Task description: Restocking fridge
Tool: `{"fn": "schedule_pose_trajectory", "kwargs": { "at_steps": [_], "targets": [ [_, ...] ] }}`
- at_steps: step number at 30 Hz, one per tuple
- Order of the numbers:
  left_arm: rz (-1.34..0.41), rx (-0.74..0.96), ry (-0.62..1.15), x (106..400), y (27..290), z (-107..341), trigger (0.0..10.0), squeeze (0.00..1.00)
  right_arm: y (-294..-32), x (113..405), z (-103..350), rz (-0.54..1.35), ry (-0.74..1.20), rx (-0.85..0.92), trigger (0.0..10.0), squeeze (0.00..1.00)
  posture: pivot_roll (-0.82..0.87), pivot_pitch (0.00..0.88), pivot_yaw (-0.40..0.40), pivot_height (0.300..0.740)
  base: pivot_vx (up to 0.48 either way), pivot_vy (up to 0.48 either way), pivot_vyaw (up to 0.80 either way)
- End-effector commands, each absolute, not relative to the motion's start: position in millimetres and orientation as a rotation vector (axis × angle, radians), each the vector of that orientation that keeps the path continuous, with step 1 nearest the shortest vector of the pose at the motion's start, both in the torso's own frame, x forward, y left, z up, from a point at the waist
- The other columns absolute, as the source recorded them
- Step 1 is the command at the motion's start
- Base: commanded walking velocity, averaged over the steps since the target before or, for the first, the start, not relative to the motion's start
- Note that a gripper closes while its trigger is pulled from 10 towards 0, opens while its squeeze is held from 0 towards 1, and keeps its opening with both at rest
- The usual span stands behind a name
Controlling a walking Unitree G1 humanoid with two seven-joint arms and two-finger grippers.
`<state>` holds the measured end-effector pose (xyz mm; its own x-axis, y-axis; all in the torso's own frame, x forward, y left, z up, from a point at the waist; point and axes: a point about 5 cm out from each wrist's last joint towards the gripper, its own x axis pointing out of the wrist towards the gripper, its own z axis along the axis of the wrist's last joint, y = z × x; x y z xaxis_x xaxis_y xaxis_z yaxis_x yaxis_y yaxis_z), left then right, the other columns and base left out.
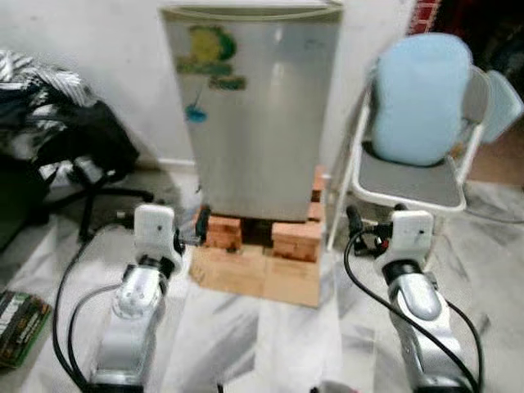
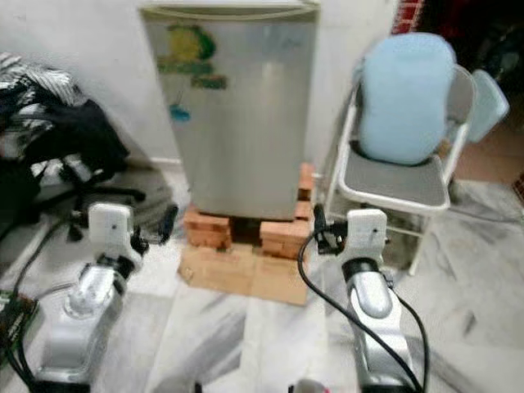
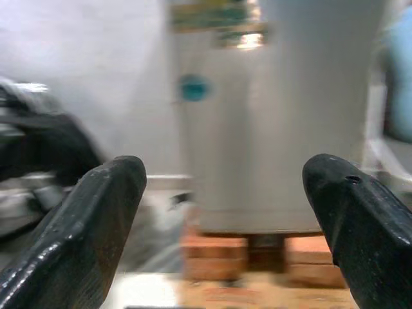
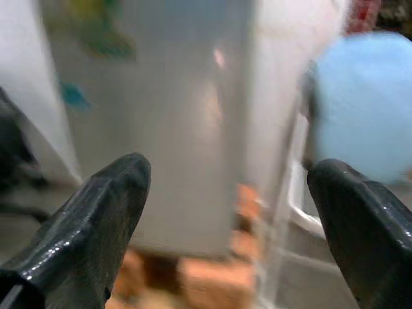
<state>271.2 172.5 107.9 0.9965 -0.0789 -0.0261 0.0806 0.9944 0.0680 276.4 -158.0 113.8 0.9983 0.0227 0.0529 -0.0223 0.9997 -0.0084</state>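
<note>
The left tool (image 3: 222, 212) is hanging released, empty, arm reaching forward and low. The fridge (image 1: 254, 106) is standing upright on bricks (image 1: 295, 239), door shut, facing the robot. The right tool (image 4: 228, 212) is likewise gaping beside the chair (image 1: 413, 184).

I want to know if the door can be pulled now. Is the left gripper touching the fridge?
Apart. In the left wrist view the open left gripper frames the closed fridge, which stands well beyond its fingertips, with floor between them.
</note>
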Motion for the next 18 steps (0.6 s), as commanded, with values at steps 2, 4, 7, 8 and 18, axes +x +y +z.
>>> {"fn": "schedule_pose_trajectory", "kwargs": {
  "at_steps": [2,4,7,8,18],
  "targets": [
    [-0.032,0.067,0.045,281.5,168.0,101.4,10.0,0.00,-170.3,281.0,108.3,-0.089,-0.052,-0.027,10.0,0.00,-0.01,0.000,0.078,0.740,0.000,0.000,0.00],
    [-0.051,0.021,0.011,284.1,160.4,113.4,10.0,0.00,-166.6,280.9,121.2,-0.085,-0.080,0.015,10.0,0.00,-0.01,0.000,0.083,0.740,0.000,0.000,0.00],
    [-0.136,0.077,-0.047,291.0,144.4,126.5,10.0,0.00,-164.5,282.2,129.4,-0.008,-0.100,-0.060,10.0,0.00,-0.05,0.000,0.101,0.740,0.000,0.185,0.00],
    [-0.141,0.053,-0.022,292.7,141.4,121.6,10.0,0.00,-169.8,281.3,124.0,-0.048,-0.069,-0.021,10.0,0.00,-0.05,0.000,0.095,0.740,0.000,0.401,0.00],
    [-0.264,-0.016,0.044,296.6,125.1,110.0,10.0,0.00,-193.3,255.0,114.1,-0.162,-0.027,0.009,10.0,0.00,-0.12,0.000,0.142,0.740,0.000,0.480,-0.16]
  ]
}}
